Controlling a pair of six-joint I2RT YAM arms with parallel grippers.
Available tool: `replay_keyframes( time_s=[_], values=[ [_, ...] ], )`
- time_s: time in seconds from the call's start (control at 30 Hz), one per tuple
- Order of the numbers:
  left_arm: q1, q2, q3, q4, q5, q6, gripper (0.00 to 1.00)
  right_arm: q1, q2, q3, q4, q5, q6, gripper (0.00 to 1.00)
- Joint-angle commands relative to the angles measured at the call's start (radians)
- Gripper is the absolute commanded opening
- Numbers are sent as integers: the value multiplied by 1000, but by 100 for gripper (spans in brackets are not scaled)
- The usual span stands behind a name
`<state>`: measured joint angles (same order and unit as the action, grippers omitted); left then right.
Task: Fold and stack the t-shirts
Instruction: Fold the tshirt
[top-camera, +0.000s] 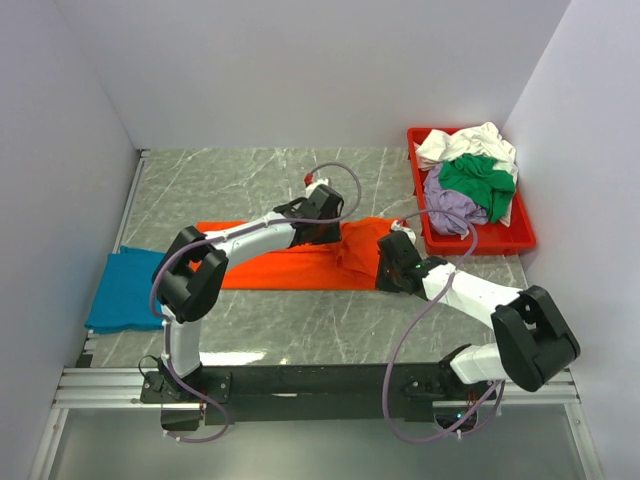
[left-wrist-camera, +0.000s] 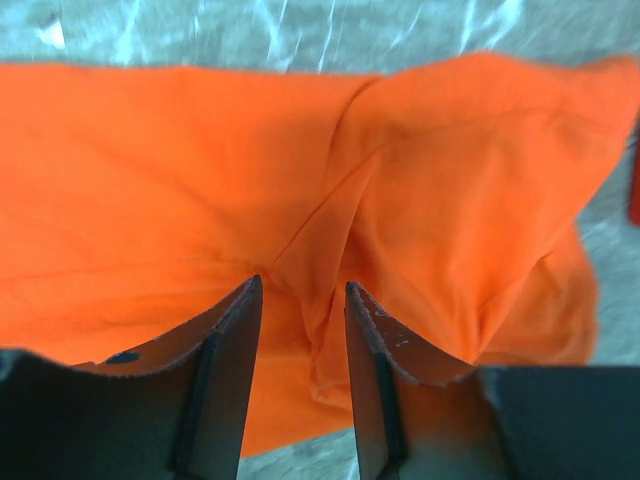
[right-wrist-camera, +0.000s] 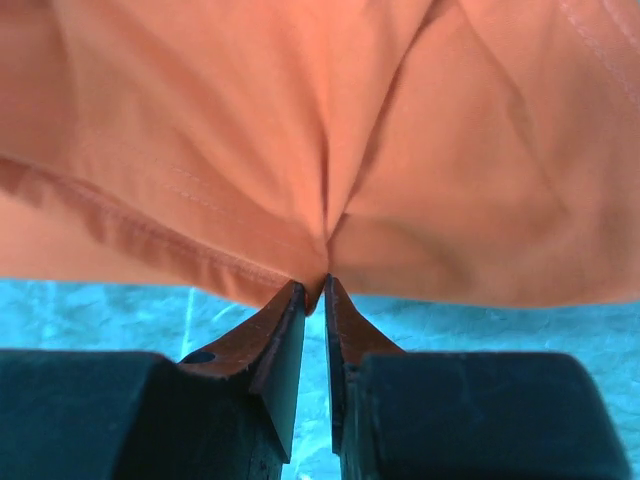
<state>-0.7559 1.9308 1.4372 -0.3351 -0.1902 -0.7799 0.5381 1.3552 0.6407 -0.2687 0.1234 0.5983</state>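
A bright orange t-shirt (top-camera: 290, 265) lies in a long strip across the middle of the marble table, its right end bunched up. My left gripper (top-camera: 325, 232) sits at the shirt's far edge. In the left wrist view its jaws (left-wrist-camera: 303, 290) stand apart, open, with a raised ridge of the orange cloth (left-wrist-camera: 180, 180) between the fingers. My right gripper (top-camera: 385, 262) is at the shirt's near right edge. In the right wrist view it (right-wrist-camera: 313, 285) is shut on the hem of the orange cloth (right-wrist-camera: 300, 130), which puckers into the tips. A folded teal-blue t-shirt (top-camera: 125, 290) lies at the left.
A red tray (top-camera: 520, 240) at the back right holds a heap of white (top-camera: 465, 142), green (top-camera: 478, 178) and lavender (top-camera: 450, 208) shirts. White walls enclose the table on three sides. The arms' bases sit on a rail at the near edge.
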Motion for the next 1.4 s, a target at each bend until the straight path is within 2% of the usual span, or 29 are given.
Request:
replay_keyframes(
  time_s=[0.0, 0.33, 0.5, 0.57, 0.73, 0.8, 0.9, 1.2, 1.37],
  values=[
    [-29, 10, 38, -48, -66, 31, 44, 6, -53, -9, 57, -24, 24, 21],
    [-59, 20, -95, -38, -100, 45, 34, 5, -102, 19, 48, -45, 23, 25],
    [-59, -22, -146, -41, -130, 37, 33, -6, -116, 36, 25, -25, 21, 28],
    [-59, -53, -153, -32, -108, 39, 35, -10, -122, 39, 17, -19, 24, 30],
    [-59, -104, -127, -7, -42, 42, 51, -65, -131, 34, 20, -53, 29, 35],
    [-59, -104, -110, -4, -22, 41, 53, -84, -130, 34, 31, -76, 28, 38],
    [-59, -78, -81, 1, 0, 41, 54, -92, -120, 33, 40, -73, 26, 42],
    [-60, -7, -12, 1, 23, 48, 57, -92, -39, 43, 82, -80, 41, 42],
    [-60, 34, -9, 2, 44, 48, 53, -90, -11, 33, 100, -96, 44, 40]
  ],
)
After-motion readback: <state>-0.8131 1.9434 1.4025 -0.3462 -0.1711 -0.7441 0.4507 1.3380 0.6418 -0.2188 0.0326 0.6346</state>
